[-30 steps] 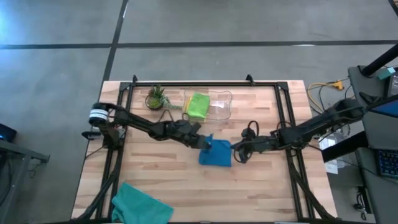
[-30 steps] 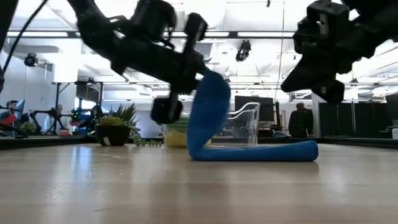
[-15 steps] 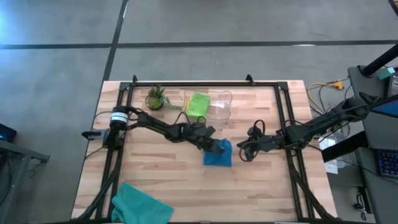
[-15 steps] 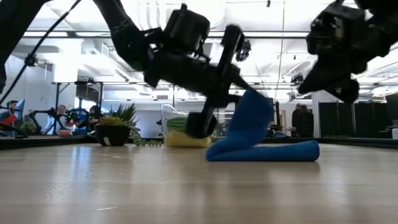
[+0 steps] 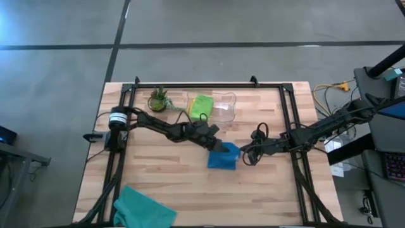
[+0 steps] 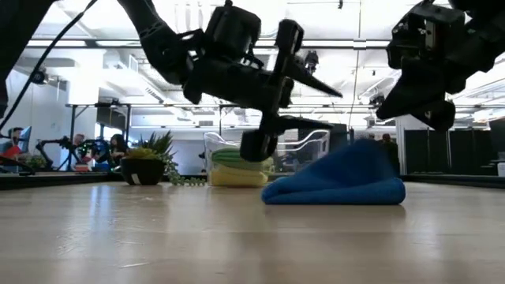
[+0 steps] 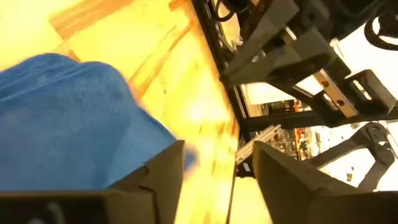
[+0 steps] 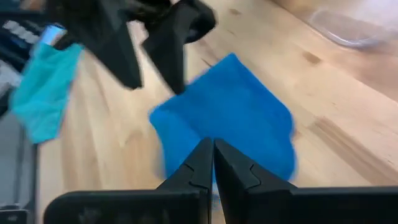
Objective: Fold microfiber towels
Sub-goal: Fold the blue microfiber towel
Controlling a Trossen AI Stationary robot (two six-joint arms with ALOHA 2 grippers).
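Two parted fingers of left gripper [image 5: 218, 146] hover empty over blue towel [image 5: 223, 158]

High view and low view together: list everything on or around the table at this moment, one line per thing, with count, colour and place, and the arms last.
blue towel: 1, blue, table centre, folded over, lying free below the left gripper.
teal towel: 1, teal, crumpled at the near-left table edge.
lime green towel: 1, lime green, inside the bin.
yellow towel: 1, yellow, under the green one in the bin, seen in the low view.
clear plastic bin: 1, clear, back centre of the table.
potted plant: 1, green, left of the bin.
people: several, far in the room behind.
left gripper: 1, dark, open at the blue towel's left edge.
right gripper: 1, dark, shut, just right of the blue towel.
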